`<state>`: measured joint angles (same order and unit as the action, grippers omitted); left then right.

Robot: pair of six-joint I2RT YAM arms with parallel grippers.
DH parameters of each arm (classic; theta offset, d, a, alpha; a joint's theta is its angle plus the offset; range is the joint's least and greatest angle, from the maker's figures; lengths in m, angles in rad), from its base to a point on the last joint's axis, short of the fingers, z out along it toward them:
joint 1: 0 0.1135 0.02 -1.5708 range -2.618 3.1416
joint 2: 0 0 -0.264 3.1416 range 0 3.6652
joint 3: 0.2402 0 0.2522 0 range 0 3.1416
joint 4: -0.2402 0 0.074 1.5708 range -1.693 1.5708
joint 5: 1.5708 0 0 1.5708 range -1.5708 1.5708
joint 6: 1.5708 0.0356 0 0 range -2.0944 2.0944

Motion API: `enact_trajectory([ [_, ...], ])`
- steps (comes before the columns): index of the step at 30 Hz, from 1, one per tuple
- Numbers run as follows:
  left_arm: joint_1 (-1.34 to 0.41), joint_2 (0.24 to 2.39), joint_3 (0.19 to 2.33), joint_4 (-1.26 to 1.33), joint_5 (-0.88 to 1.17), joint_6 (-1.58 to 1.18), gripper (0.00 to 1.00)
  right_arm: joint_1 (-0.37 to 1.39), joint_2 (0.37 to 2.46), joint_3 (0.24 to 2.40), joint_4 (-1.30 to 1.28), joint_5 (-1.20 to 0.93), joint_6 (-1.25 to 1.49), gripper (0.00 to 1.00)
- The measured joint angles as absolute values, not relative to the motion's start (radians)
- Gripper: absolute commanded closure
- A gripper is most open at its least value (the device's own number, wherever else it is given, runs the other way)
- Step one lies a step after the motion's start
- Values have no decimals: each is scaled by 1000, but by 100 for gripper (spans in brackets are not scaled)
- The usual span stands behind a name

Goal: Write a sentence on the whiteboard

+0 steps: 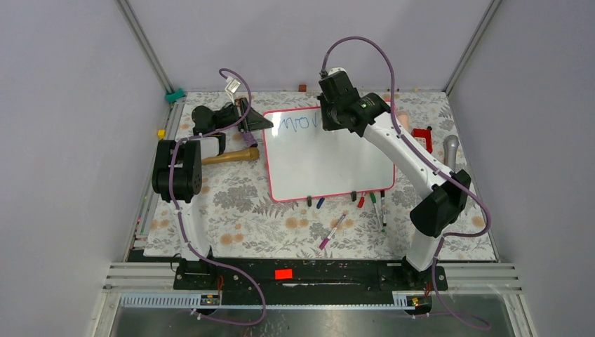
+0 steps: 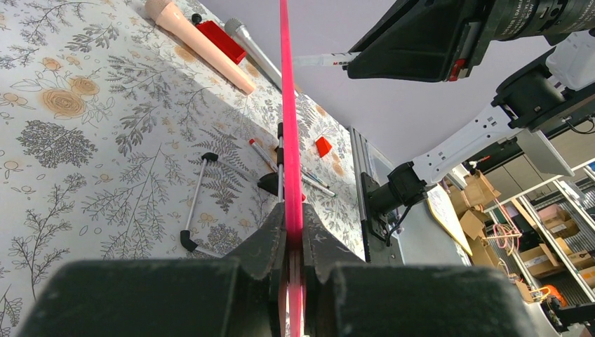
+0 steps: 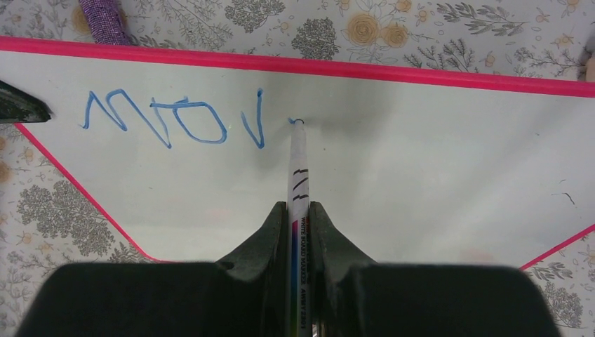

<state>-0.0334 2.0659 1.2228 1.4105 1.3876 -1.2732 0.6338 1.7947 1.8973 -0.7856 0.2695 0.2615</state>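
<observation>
Pink-red rim frames the whiteboard (image 1: 330, 165), which is held above the floral-clothed worktop (image 1: 231, 203) towards its far side, between the two arms. The sentence (image 3: 175, 121) amounts to three wobbly blue letters, roughly "mov", in the board's far left corner; the rest of the surface is white. The left hand (image 2: 292, 235) is clamped on the board's rim at that far left corner, the pink edge running straight between its closed fingers (image 2: 266, 242). The right hand (image 3: 299, 210) is closed on a white-barrelled whiteboard marker (image 3: 298, 165) that points away from the wrist. Its tip touches the board just right of the last letter, where a tiny blue mark shows. A gold microphone (image 1: 228, 156) lies left of the board, near the left arm. Several loose markers (image 1: 375, 207) lie just beside the board's near edge, and a pink-capped marker (image 1: 332, 232) lies nearer the arm bases. A microphone (image 1: 451, 149) rests at the right side of the worktop, right of the right arm.
</observation>
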Motion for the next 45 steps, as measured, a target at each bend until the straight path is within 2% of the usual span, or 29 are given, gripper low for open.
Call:
enact_trajectory([
  [30, -33, 2066, 1223, 1409, 1387, -1276, 100, 619, 1835, 1996, -811, 265, 252, 100],
  [45, -32, 2072, 1223, 1401, 1385, -1277, 100, 618, 1807, 1896, -818, 192, 259, 100],
])
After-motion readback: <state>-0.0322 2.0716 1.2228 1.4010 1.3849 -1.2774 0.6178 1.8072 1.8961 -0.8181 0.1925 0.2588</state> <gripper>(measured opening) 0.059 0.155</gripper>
